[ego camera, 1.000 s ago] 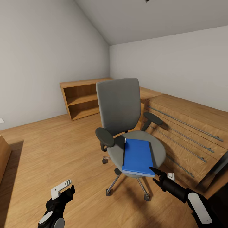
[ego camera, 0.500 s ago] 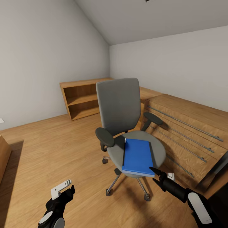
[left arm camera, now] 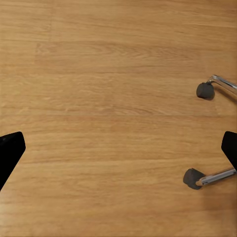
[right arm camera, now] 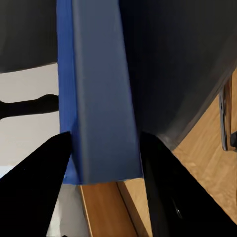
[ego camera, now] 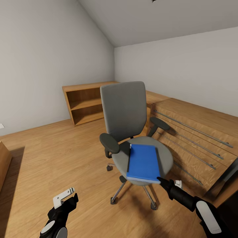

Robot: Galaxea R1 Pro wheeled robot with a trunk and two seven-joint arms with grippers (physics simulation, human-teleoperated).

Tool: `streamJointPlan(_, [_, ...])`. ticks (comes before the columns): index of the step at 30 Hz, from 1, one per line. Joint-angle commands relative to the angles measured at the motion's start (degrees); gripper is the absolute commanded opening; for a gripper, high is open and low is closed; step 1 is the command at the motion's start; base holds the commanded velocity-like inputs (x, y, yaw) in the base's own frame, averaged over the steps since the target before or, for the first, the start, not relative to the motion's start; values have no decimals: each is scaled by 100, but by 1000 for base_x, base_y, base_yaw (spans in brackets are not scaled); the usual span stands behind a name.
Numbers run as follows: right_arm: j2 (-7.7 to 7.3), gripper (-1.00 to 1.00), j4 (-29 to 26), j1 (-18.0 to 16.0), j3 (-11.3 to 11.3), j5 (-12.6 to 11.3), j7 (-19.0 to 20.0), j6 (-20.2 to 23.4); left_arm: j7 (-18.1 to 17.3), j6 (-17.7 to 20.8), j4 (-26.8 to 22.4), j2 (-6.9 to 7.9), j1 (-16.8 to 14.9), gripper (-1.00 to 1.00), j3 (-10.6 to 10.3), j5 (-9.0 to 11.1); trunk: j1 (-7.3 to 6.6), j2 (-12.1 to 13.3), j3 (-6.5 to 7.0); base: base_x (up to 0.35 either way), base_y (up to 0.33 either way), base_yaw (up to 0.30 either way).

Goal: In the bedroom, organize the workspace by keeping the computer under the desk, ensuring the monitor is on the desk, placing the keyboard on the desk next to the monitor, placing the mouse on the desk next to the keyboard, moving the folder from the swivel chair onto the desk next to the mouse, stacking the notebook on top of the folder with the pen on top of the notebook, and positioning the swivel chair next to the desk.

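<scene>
A sloped-ceiling bedroom (ego camera: 158,29) with a light wood floor (ego camera: 59,155) holds the swivel chair (ego camera: 127,114), the blue folder (ego camera: 142,162) flat on its seat. The right gripper (right arm camera: 106,170) reaches forward, its fingers (right arm camera: 32,192) on either side of the folder's near edge, clamped on it. The left gripper (ego camera: 64,198) hangs low, fingers wide apart over bare floor near the chair's casters (left arm camera: 204,90). No writing is legible.

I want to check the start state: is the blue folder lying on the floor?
No, the blue folder lies flat on the seat of the chair, above the wooden floor.
</scene>
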Motion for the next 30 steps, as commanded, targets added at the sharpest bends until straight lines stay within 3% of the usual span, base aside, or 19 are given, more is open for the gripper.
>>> streamJointPlan(1, [1,-100,2,-3,-12,22,7,29,37,14,-10,2,-1,100,-5,39,0,-2,-4,0,0,0])
streamJointPlan(11, [1,-100,2,0,-20,17,7,26,37,14,-10,1,-1,100,-5,39,0,-2,-4,0,0,0])
streamJointPlan(30, [-6,-100,-3,-1,-56,22,7,25,40,31,-10,-6,-1,100,-32,35,-418,760,337,-36,0,0])
